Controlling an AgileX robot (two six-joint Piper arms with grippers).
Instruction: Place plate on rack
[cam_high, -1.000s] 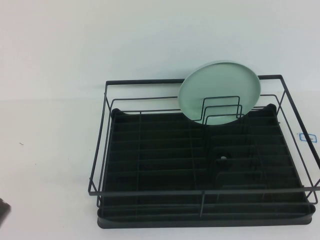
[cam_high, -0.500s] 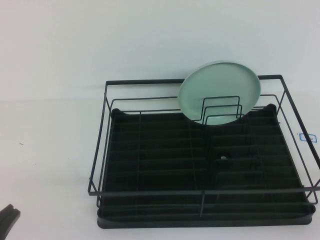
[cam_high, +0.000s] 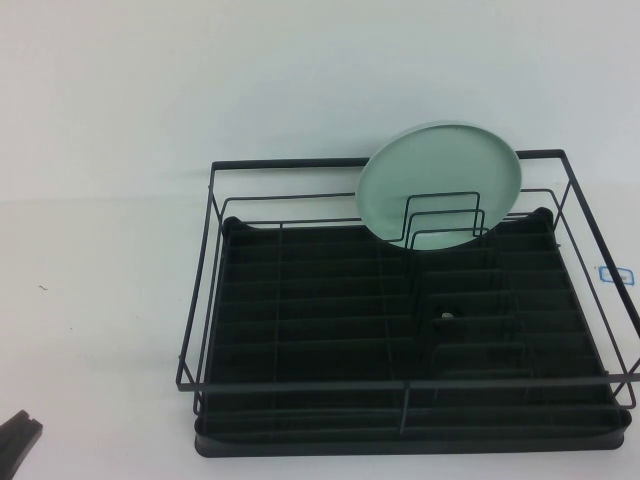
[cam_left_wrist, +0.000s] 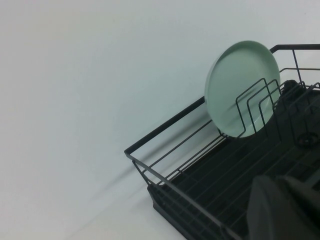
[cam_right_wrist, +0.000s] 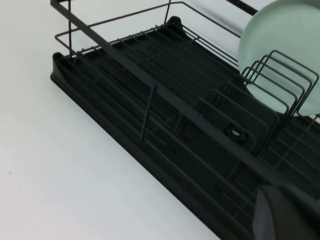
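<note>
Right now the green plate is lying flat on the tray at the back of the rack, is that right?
Not flat: the high view shows the plate standing upright against the wire dividers at the back of the rack. The left gripper sits low-left; the right gripper is unseen there.

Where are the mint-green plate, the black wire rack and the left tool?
Round pale mint-green plate (cam_high: 440, 185): high view, centre of its face.
Large black wire dish rack (cam_high: 400, 383): high view, front top rail.
Left tool (cam_high: 18, 437): high view, dark tip at bottom-left corner.
</note>
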